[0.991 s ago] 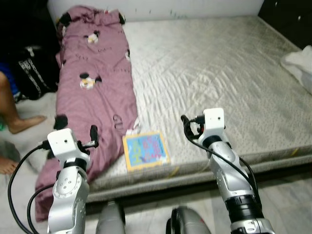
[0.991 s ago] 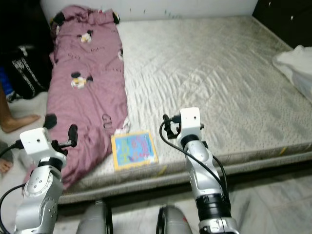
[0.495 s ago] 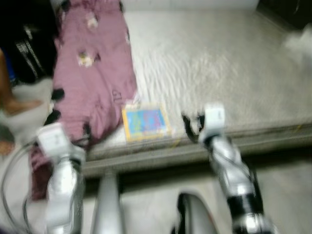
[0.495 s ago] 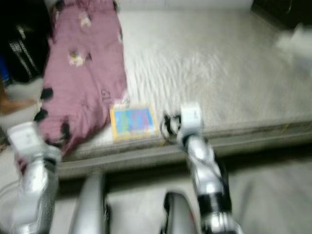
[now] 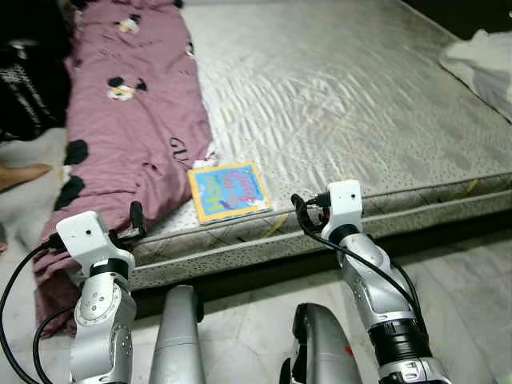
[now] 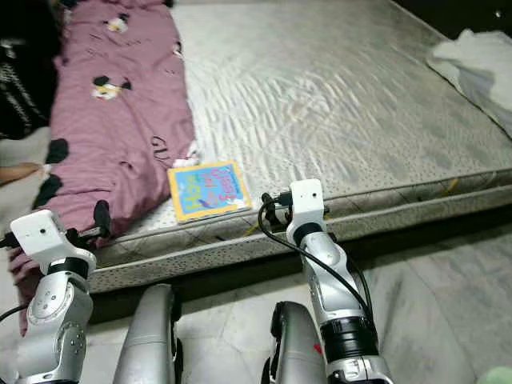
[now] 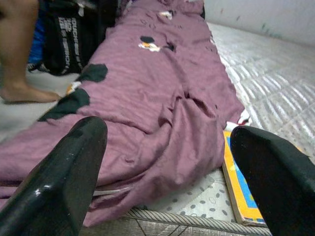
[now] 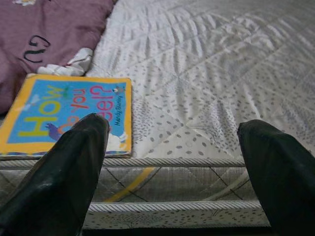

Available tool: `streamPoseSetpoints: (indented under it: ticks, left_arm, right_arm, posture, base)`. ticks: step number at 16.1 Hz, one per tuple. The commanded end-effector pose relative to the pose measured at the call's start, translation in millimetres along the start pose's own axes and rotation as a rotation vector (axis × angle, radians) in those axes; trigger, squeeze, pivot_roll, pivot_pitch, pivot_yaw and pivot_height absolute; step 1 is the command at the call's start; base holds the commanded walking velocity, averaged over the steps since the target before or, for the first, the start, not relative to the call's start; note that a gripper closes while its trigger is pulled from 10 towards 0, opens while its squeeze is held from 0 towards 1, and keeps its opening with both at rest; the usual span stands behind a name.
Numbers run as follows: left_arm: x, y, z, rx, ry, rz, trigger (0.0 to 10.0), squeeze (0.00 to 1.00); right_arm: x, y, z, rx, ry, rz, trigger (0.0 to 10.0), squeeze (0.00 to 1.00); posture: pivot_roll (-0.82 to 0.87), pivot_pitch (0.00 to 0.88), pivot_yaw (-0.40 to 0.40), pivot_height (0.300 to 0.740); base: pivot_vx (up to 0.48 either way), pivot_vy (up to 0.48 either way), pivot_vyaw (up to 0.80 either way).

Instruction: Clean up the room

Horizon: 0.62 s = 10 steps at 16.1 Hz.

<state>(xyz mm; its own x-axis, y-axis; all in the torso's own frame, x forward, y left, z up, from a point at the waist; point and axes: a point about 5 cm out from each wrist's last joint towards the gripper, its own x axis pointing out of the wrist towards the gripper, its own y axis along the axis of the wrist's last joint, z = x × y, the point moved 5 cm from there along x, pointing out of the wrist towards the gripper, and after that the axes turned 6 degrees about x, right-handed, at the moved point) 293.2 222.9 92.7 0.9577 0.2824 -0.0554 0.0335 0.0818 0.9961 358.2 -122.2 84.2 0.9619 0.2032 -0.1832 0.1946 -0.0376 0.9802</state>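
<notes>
Picture book [image 5: 228, 190] lies flat near the front edge of the bare mattress [image 5: 360, 104], its left side just beside the hem of the purple Mickey-print blanket [image 5: 132, 120]. Versus 1 s ago the whole view has shifted and the blur at 0.5 s is gone: camera moved, robot has stepped or bent closer. Book and blanket sit the same relative to each other, so nothing has been handled yet.

Right gripper [image 8: 172, 177] hovers at the mattress edge, book at its 10 o'clock, fingers spread wide, empty. Left gripper [image 7: 167, 172] likewise wide open and empty, facing the blanket fold, book corner at its 3 o'clock.

My read: approach is still under way, the book is the likely first pick, right arm closest.

Around: white cloth bundle [image 5: 480, 60] at 2 o'clock on the far side of the bed, black bag [image 5: 24, 80] and a person's bare foot [image 5: 20, 174] at 9–10 o'clock. Book lies flat, so getting a finger under it is the hard part; the blanket hem crowds its left side.
</notes>
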Motion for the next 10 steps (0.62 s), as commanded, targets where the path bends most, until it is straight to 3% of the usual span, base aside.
streamPoseSetpoints:
  ticks: [1, 10]
  left_arm:
    - [-0.5, -4.7, -2.2, -0.003, 0.011, -0.019, 10.0, 0.0]
    - [6.2, 3.2, 4.9, -0.031, -0.022, 0.027, 10.0, 0.0]
  right_arm:
    - [0.8, 3.4, 0.6, -0.001, 0.006, 0.003, 10.0, 0.0]
    - [4.5, 5.1, 0.9, -0.005, 0.004, 0.006, 10.0, 0.0]
  posture:
    - [0.05, 0.112, -0.036, 0.538]
    - [0.05, 0.099, -0.033, 0.533]
  base:
    - [0.0, 0.0, 0.0]
    - [0.027, 0.0, 0.0]
